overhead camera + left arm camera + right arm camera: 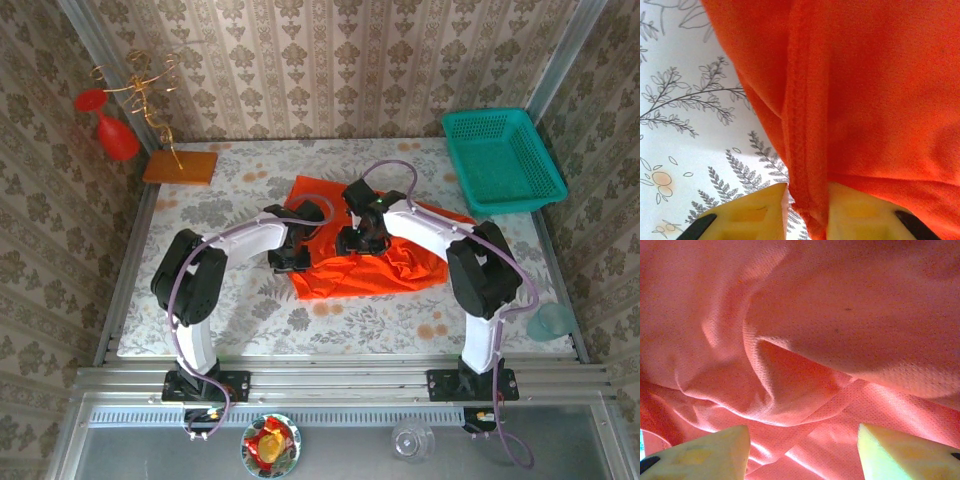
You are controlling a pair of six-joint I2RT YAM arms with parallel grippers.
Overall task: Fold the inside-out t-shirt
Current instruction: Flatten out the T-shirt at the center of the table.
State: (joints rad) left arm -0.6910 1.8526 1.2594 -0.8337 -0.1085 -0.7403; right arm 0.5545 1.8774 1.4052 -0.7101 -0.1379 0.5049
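Observation:
The inside-out t-shirt (345,275) lies crumpled in the middle of the flowered table, bright orange-red. My left gripper (288,250) is at its left edge. In the left wrist view a seamed hem of the shirt (805,150) runs down between the two yellow fingers (755,210), and the left gripper (807,192) is part open around that fold. My right gripper (358,240) hovers over the shirt's upper middle. Its yellow fingertips (715,450) stand wide apart just above rumpled cloth (840,315), so the right gripper (802,432) is open and holds nothing.
A teal basket (500,155) sits at the back right corner. An orange wooden board (180,166) with a wire stand and a red cone ornament (115,135) is at the back left. A pale cup (552,322) stands by the right edge.

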